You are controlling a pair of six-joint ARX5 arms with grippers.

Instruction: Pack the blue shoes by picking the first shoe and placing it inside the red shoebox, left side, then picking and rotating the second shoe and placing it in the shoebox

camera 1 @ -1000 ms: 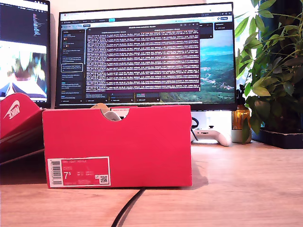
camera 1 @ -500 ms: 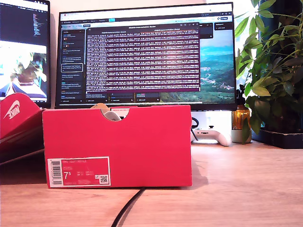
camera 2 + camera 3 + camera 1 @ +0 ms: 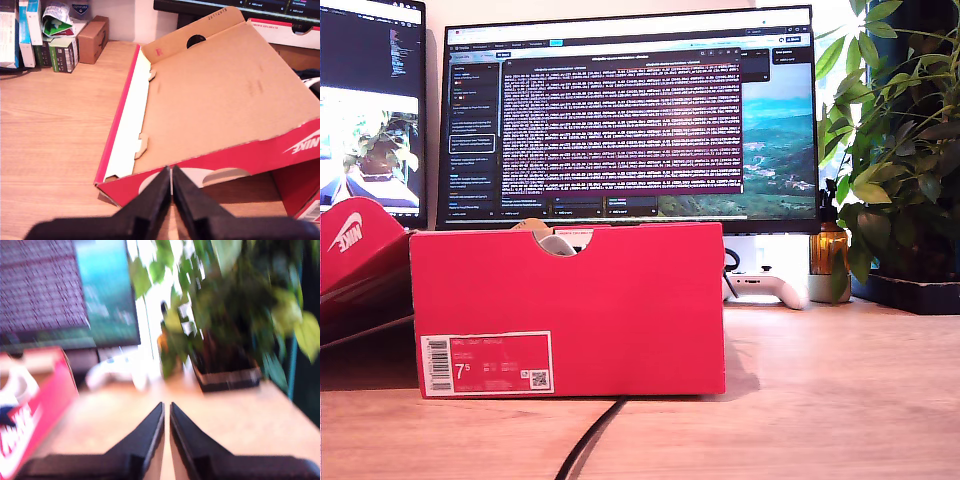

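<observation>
Your first gripper (image 3: 171, 187) and your second gripper (image 3: 166, 420) both have the jaws pressed together on nothing, the first above the open lid (image 3: 220, 95) reading "NIKE", while the red shoebox (image 3: 570, 310), labelled "7.5", stands on the wooden table (image 3: 820, 400).

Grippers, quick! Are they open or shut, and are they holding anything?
My first gripper: shut, holding nothing.
My second gripper: shut, holding nothing.

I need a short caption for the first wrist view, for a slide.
My first gripper, jaws shut and empty, faces the red shoebox's open lid lying on the wooden desk.
</observation>
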